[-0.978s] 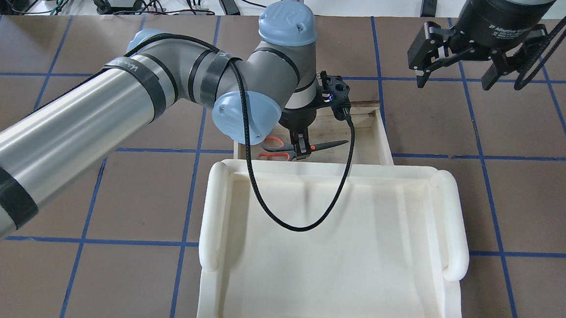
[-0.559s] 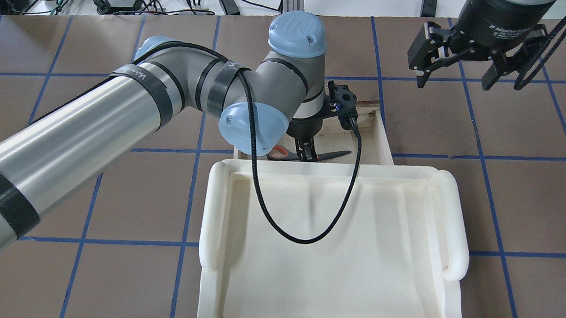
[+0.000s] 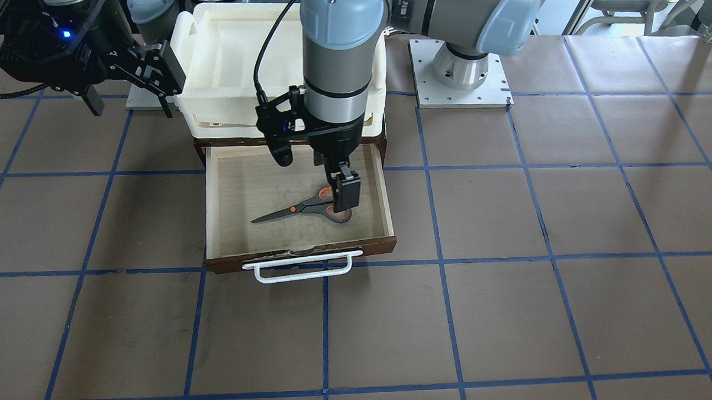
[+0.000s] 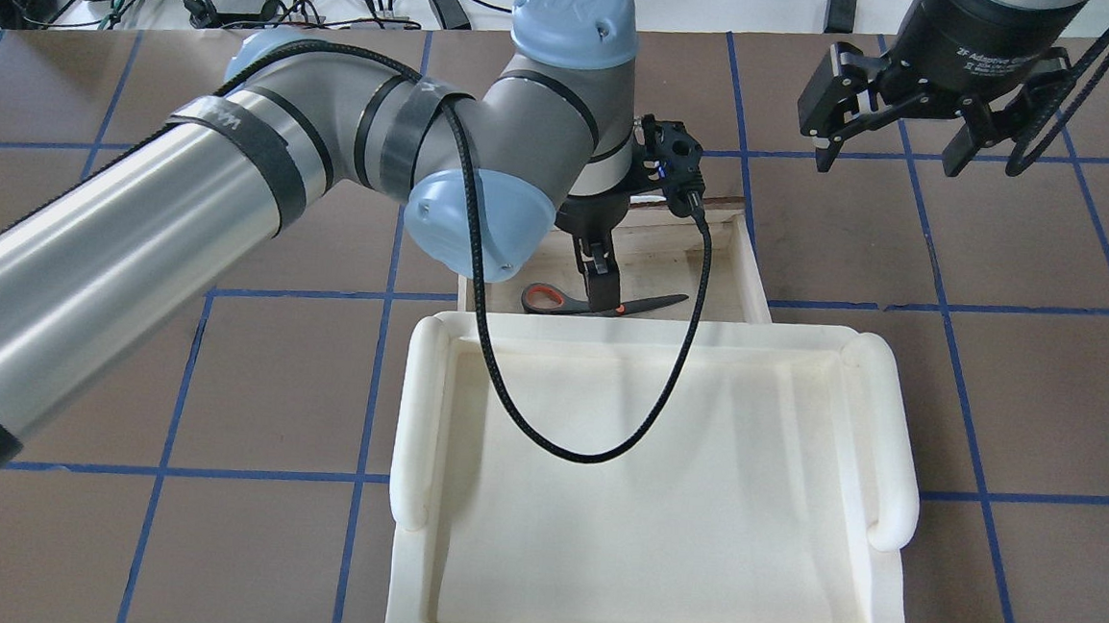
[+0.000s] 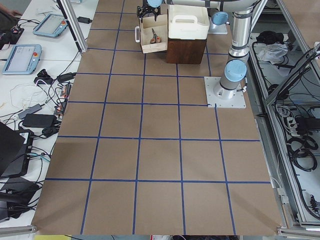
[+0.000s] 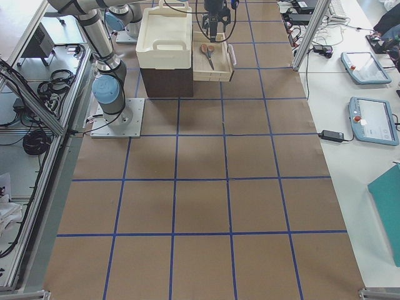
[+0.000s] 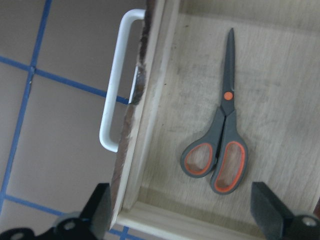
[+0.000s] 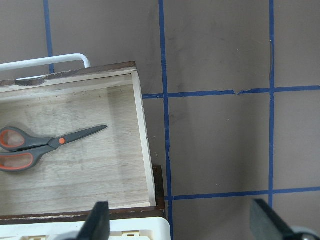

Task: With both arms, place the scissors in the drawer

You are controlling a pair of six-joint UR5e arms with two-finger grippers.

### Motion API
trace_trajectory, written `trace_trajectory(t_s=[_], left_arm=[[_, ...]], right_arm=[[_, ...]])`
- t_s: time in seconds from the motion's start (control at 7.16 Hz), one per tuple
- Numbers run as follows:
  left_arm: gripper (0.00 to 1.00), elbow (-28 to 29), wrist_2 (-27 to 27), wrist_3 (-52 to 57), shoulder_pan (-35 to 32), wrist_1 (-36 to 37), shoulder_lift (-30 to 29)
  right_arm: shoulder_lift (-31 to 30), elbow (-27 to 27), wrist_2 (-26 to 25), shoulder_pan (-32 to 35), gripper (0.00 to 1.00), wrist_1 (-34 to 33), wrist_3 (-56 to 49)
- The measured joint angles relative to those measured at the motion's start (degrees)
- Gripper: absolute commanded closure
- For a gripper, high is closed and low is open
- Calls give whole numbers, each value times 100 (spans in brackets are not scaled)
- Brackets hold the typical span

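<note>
The left arm's black two-finger end effector is being held spread wide well above the small grey-handled, orange-lined scissors, which are lying ungripped on the pale floor of the dark brown wooden drawer. Further right, the right black end effector is being held wide above the brown tabletop.

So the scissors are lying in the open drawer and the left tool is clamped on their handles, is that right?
Not quite. The scissors do lie in the open drawer, but the left tool is open, not clamped on their handles. The left wrist view shows its fingers spread wide with the scissors lying free on the drawer floor.
</note>
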Motion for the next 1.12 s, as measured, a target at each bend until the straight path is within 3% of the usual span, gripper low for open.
trace_trajectory(t_s=[0.42, 1.12], left_arm=[[0, 88, -275, -1024, 1183, -582, 610], [0, -77, -5, -4214, 1689, -1842, 1381]], right_arm=[[4, -6, 22, 7, 0, -123, 77], [35, 0, 39, 14, 0, -229, 276]])
